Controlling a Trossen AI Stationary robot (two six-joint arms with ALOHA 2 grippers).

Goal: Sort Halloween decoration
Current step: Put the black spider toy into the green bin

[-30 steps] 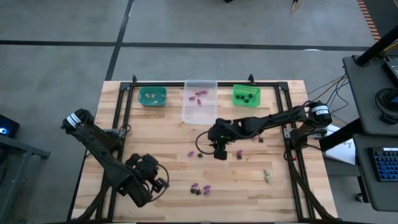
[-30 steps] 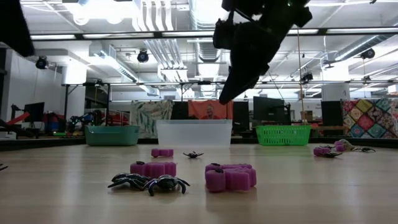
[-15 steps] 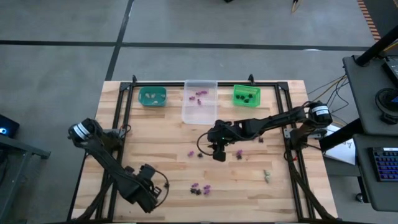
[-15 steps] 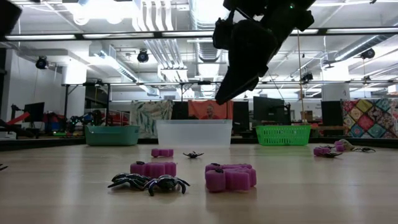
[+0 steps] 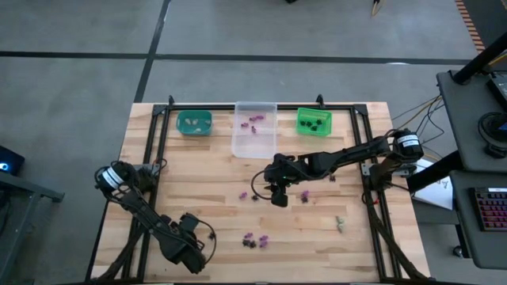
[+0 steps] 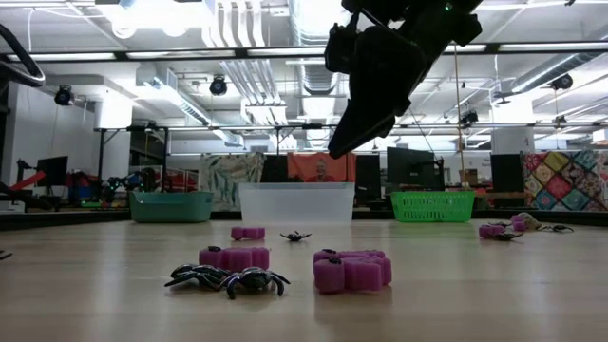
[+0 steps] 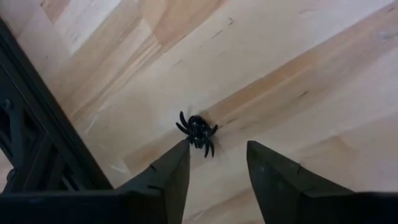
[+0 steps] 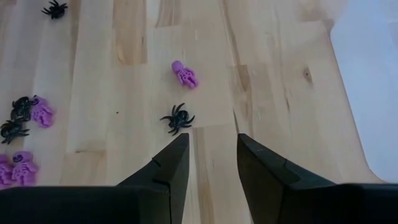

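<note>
Halloween trinkets are lying partly sorted — some beige ones are sitting in the teal bin [image 5: 194,123], a few purple ones in the clear bin [image 5: 254,131] and black ones in the green bin [image 5: 314,121], all three lined up along the far edge of the table [image 5: 214,198]. Judging by what is loose, the job is roughly halfway: a black spider [image 8: 176,119] and a purple skeleton [image 8: 185,74] are resting just in front of the clear bin, a mixed purple-and-black cluster [image 5: 255,240] is lying well nearer the front edge, and a pale piece [image 5: 340,224] is sitting off to the right of the clear bin. The right gripper [image 5: 278,190] is hovering above the wood in front of the clear bin, fingers apart and holding nothing, with the spider just ahead of its tips. The left gripper [image 7: 217,163] is hanging low over the table's front-left part — far from the clear bin — fingers spread, with another black spider [image 7: 198,131] lying free on the wood just beyond its tips.
</note>
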